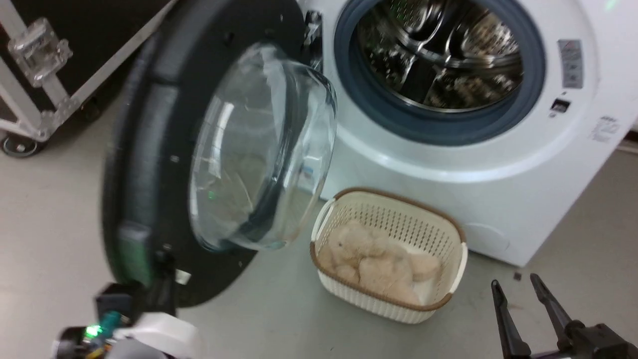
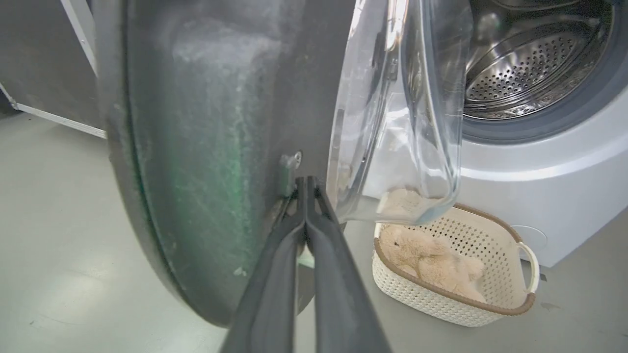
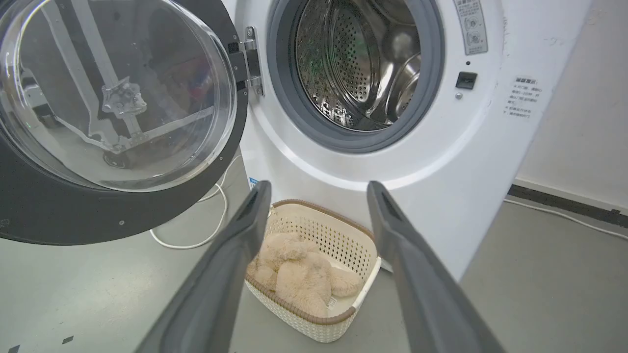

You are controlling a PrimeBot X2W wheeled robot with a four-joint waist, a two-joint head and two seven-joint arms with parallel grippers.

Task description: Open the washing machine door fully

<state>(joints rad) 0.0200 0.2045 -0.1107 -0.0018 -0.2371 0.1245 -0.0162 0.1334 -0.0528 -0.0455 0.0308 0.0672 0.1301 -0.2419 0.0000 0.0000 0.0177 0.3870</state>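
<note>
The washing machine door [image 1: 149, 149], a black disc with a bulging glass bowl [image 1: 259, 149], stands swung out to the left of the white washing machine [image 1: 498, 199]. The steel drum [image 1: 438, 50] is exposed inside its grey ring. My left gripper [image 2: 306, 182] is shut, its tips pressed against the door's inner face [image 2: 206, 147] beside a small metal latch, close to the glass. In the head view the left gripper [image 1: 167, 262] sits at the door's lower edge. My right gripper [image 1: 514, 280] hangs open and empty at the lower right, away from the door [image 3: 49, 211].
A cream basket [image 1: 369, 299] holding a beige plush toy [image 1: 379, 259] stands on the floor before the machine, right of the door. A black flight case on wheels [image 1: 40, 75] stands at the upper left. A white cable [image 3: 216, 196] lies under the door hinge.
</note>
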